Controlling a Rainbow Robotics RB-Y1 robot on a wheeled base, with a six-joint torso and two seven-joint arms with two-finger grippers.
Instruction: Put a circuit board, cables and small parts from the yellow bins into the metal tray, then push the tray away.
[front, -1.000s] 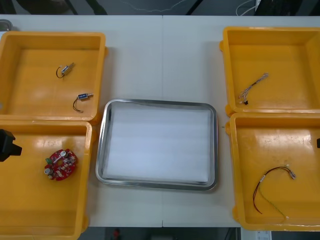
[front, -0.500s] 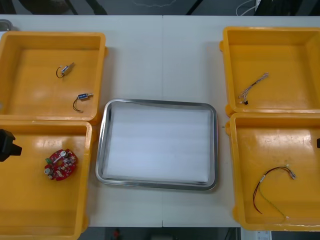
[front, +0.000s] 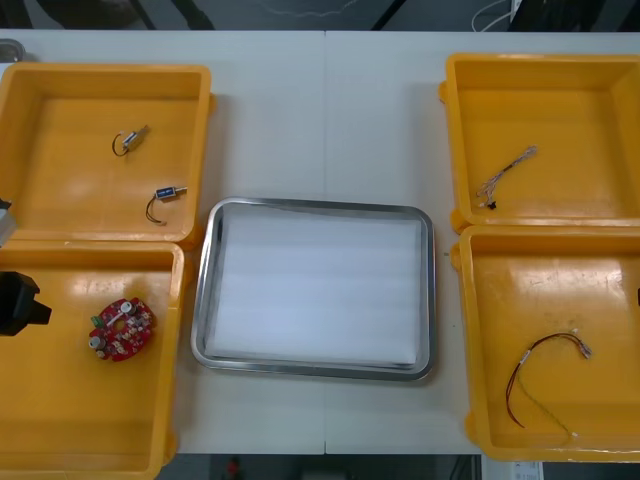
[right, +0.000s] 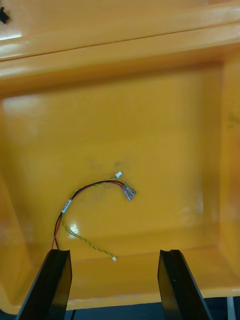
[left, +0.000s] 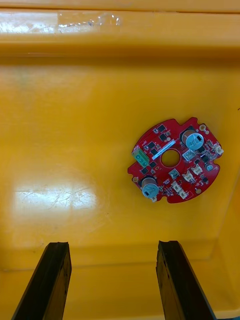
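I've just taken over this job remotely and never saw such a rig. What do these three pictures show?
A two-armed robot. The wide picture looks down on the table: four yellow bins flank a metal tray, white inside. The upright pictures come from wrist cameras. The left gripper, open, hangs over the near left bin, facing the red circuit board. The right gripper, open, hangs over the near right bin, facing a red and yellow cable. The far bins hold small metal parts and a thin cable. Nothing is held.
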